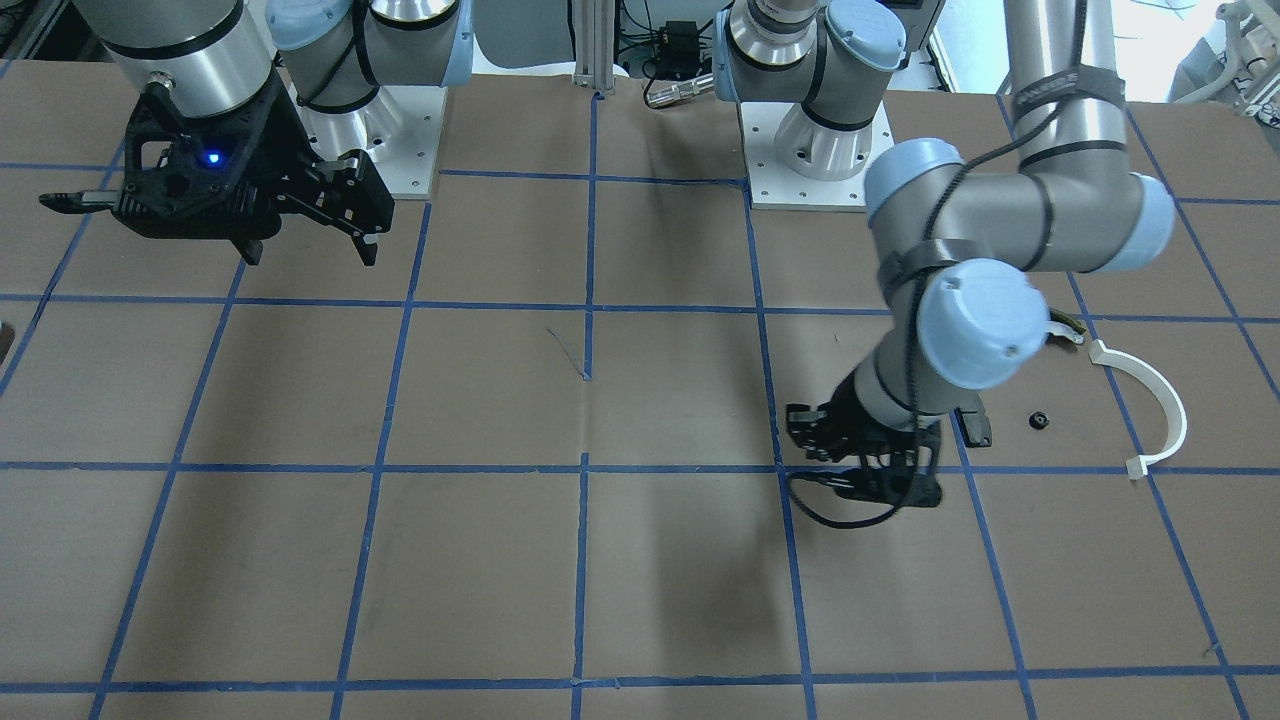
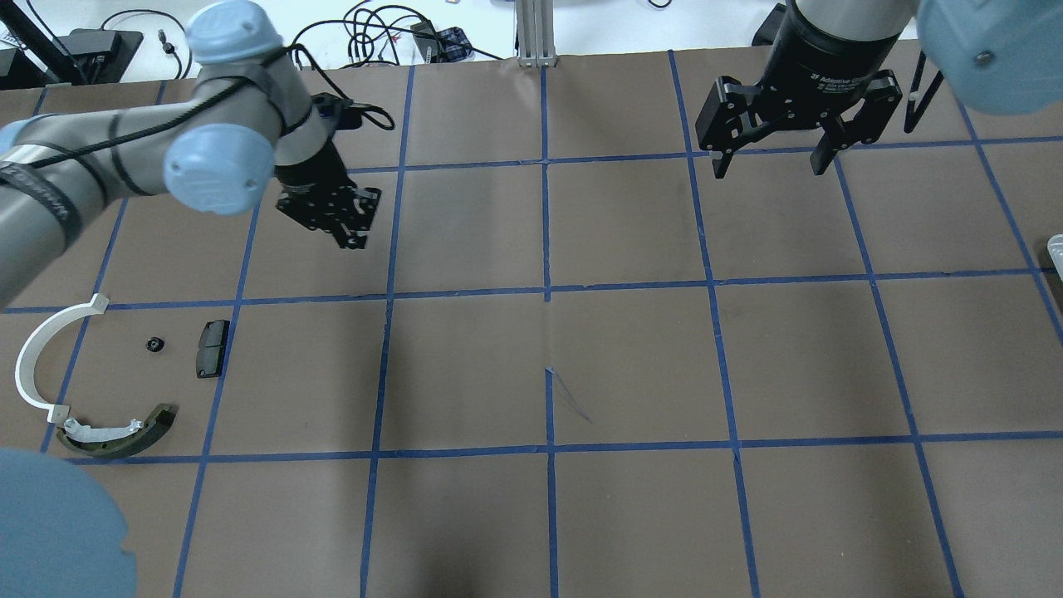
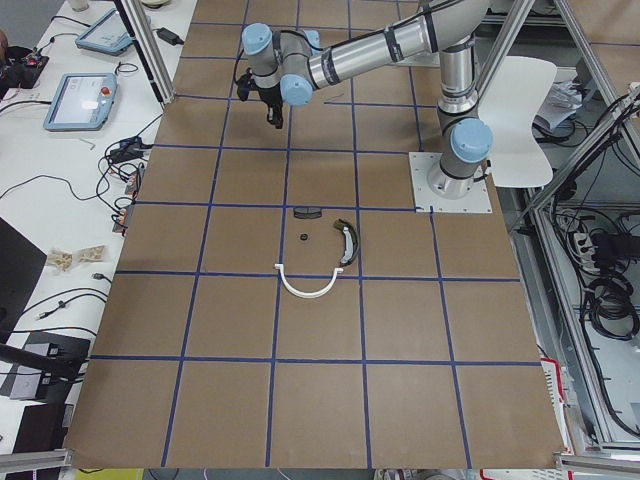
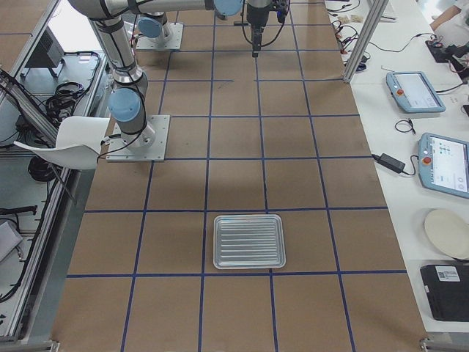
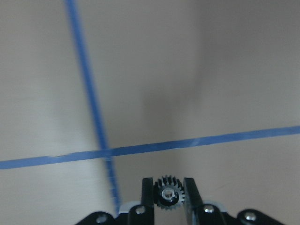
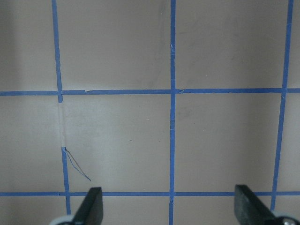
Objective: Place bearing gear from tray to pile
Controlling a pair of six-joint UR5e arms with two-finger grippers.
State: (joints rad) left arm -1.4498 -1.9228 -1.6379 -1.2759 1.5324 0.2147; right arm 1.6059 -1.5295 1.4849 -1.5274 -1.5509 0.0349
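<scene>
My left gripper (image 2: 350, 226) is shut on a small black toothed bearing gear (image 5: 168, 197), which sits between its fingers in the left wrist view. It hovers over the brown table, beyond the pile. The pile lies at my left: a white curved arc (image 2: 33, 357), an olive-and-white shoe (image 2: 124, 428), a black rectangular pad (image 2: 212, 347) and a small black round part (image 2: 154, 344). The ribbed metal tray (image 4: 249, 240) lies at the table's right end and holds nothing. My right gripper (image 2: 772, 162) is open and empty, high over the far right of the table.
Blue tape lines divide the brown table (image 2: 548, 365) into squares. The arm bases (image 1: 810, 150) stand at the robot's edge. Tablets and cables (image 4: 414, 92) lie on the side bench beyond the table.
</scene>
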